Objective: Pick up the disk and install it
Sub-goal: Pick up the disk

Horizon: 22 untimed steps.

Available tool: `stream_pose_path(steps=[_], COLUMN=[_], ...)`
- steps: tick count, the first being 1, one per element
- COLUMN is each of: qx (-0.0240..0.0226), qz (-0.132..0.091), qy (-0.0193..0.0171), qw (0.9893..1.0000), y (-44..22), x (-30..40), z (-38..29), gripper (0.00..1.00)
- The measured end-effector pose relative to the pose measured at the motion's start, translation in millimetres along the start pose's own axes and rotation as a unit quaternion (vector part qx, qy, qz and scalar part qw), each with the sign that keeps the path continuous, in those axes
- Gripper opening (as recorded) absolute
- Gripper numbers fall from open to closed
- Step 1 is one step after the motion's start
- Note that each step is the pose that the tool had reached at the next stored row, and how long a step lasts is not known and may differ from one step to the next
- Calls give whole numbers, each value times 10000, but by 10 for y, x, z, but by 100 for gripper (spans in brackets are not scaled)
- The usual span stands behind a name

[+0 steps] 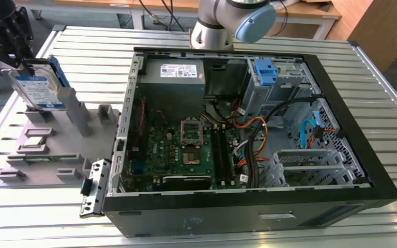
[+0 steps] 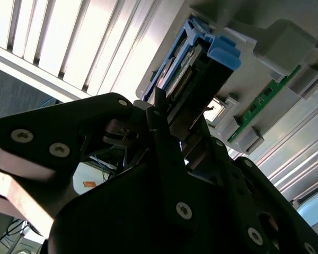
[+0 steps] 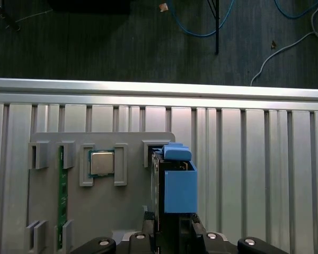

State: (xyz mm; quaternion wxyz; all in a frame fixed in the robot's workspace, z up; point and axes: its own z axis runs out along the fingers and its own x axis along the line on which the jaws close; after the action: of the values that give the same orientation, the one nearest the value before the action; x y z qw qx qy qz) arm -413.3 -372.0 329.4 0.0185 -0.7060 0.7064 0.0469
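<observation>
Disk (image 1: 39, 92) stands upright on edge at the exterior view's left, its top clamped between the gripper's (image 1: 27, 64) fingers. It is over the grey holder (image 1: 67, 150) — whether touching it is unclear. A processor (image 3: 102, 163) sits in the holder nearby; the open computer case (image 1: 219, 217) lies well apart.

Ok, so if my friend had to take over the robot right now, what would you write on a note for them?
End effector: shut on the top of the disk, at the exterior view's left.
Disk: upright at its slot in the grey holder tray. I cannot tell whether it has lifted clear.
Done: the disk is gripped.
Left: the disk is not yet inside the open computer case.
</observation>
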Motion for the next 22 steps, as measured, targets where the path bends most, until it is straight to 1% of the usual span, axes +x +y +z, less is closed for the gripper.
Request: stream_pose_path(steps=[3,7,22], qx=[0,0,0], qz=[0,0,0], qy=[0,0,0], qw=[10000,10000,10000], y=[0,2,12], x=[0,-4,-28], z=[-3,-40,-301], gripper=[35,35,35])
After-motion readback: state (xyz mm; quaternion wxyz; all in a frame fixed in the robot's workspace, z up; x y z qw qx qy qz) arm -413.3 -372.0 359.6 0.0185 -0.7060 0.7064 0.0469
